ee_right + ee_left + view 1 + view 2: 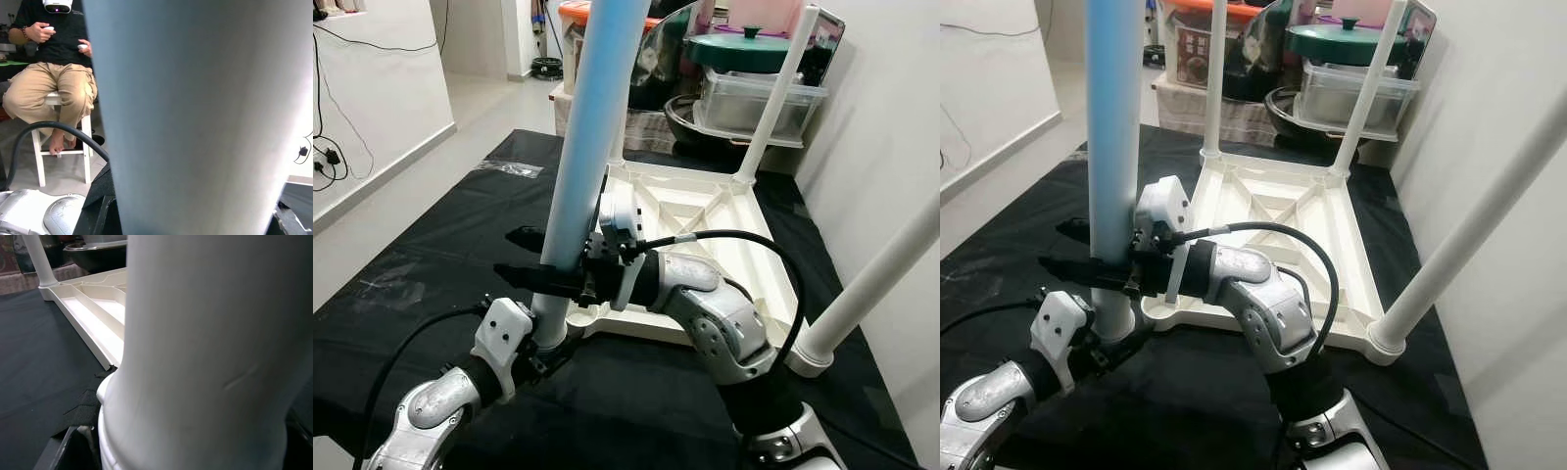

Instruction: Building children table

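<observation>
A white children's table [675, 211] lies upside down on a black mat. Three of its legs stand up: far left [1216, 73], far right [778, 93] and near right [871, 284]. A fourth pale leg [582, 147] stands upright at the near left corner. My right gripper [506, 257] is shut on this leg about a third of the way up, one black finger on each side. My left gripper [548, 348] is shut on the leg's thick base, just beside the corner socket. Up close, the leg [205, 357] hides most of the left fingers.
The black mat [431, 225] covers the worktop under the table. Stacked storage boxes and a green-lidded pot [749, 49] stand behind it. A white wall runs close along the right. A person [54, 73] sits on a white stool holding controllers. Cables [328, 157] hang at the left wall.
</observation>
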